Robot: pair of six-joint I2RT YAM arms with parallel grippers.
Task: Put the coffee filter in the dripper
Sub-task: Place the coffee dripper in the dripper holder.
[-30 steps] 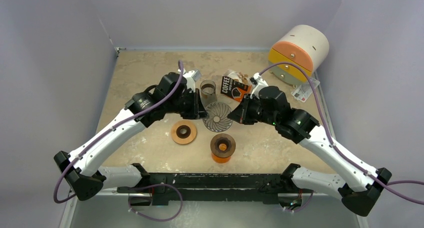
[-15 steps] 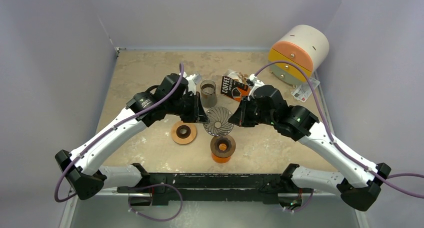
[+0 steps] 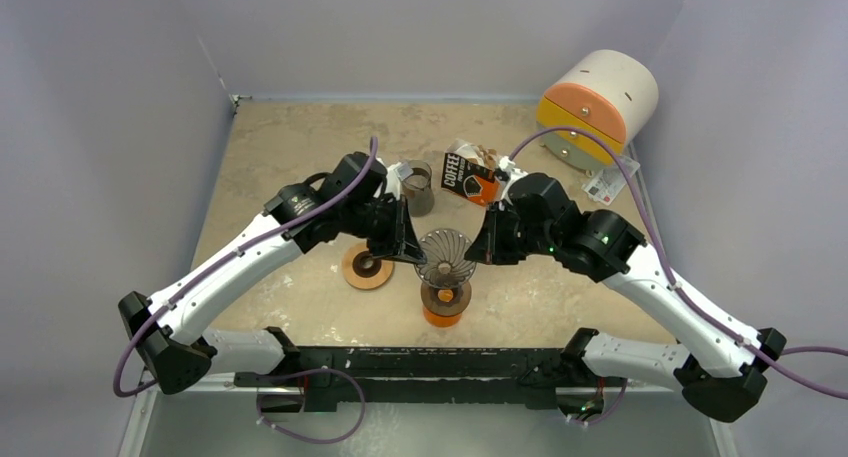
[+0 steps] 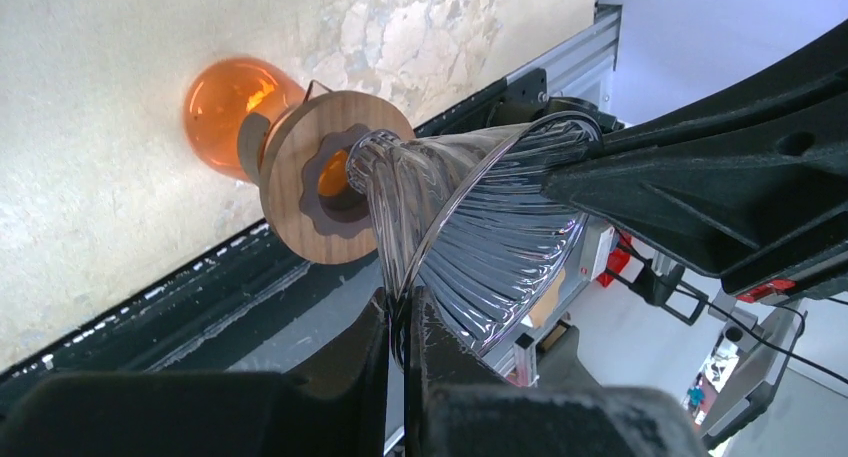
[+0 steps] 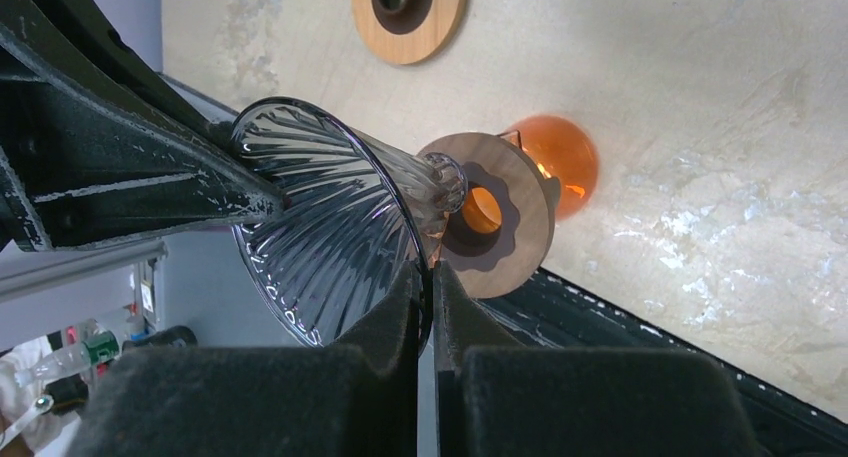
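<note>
The coffee filter, a ribbed glass cone, hangs just above the orange, wood-collared dripper at near centre, the left gripper and right gripper each pinched nearly shut on opposite sides of its rim. Stiff, slick and likely fragile, it is best held by that rim. Counted: one filter, one dripper, one loose wooden ring, one glass cup, one coffee packet.
</note>
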